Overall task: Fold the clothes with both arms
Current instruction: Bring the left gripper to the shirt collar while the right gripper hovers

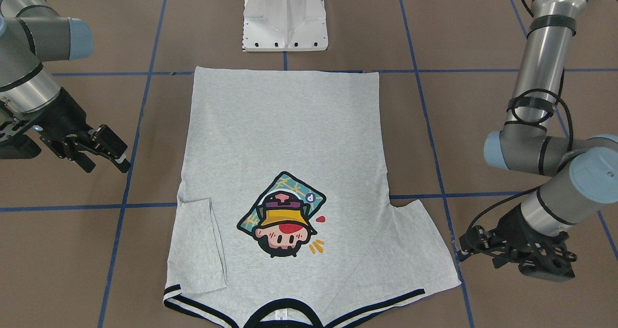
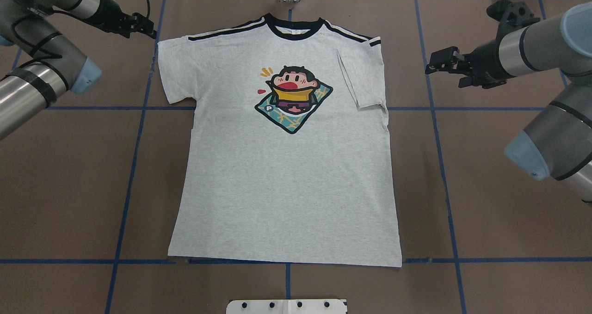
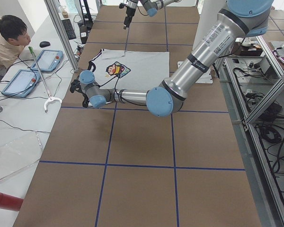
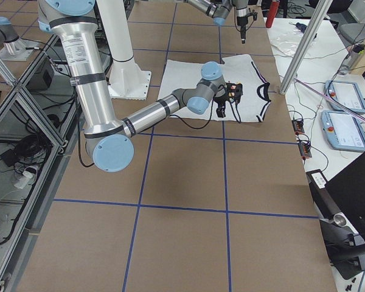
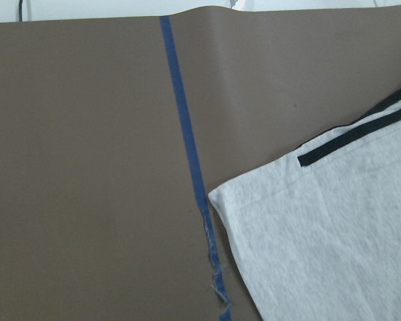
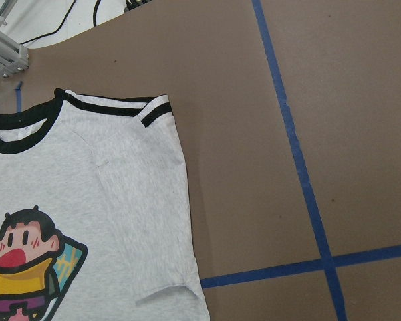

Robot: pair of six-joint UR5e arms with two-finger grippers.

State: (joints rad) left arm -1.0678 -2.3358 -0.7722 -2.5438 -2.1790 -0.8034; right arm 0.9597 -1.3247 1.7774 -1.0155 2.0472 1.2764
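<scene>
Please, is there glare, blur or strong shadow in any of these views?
Overhead exterior: even light, T-shirt sharp, almost no shadow. Exterior front-facing: bright glare streak on the left arm. Left wrist-mounted: slightly soft, no glare.

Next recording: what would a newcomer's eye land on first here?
First, the light grey T-shirt lying flat in the middle of the brown table, with its bright cartoon print of a black-haired figure in yellow on the chest. Next, the lopsided sleeves: the right sleeve is folded in over the body, while the left sleeve lies spread out. The left gripper and right gripper flank the shoulders, both clear of the cloth.
</scene>
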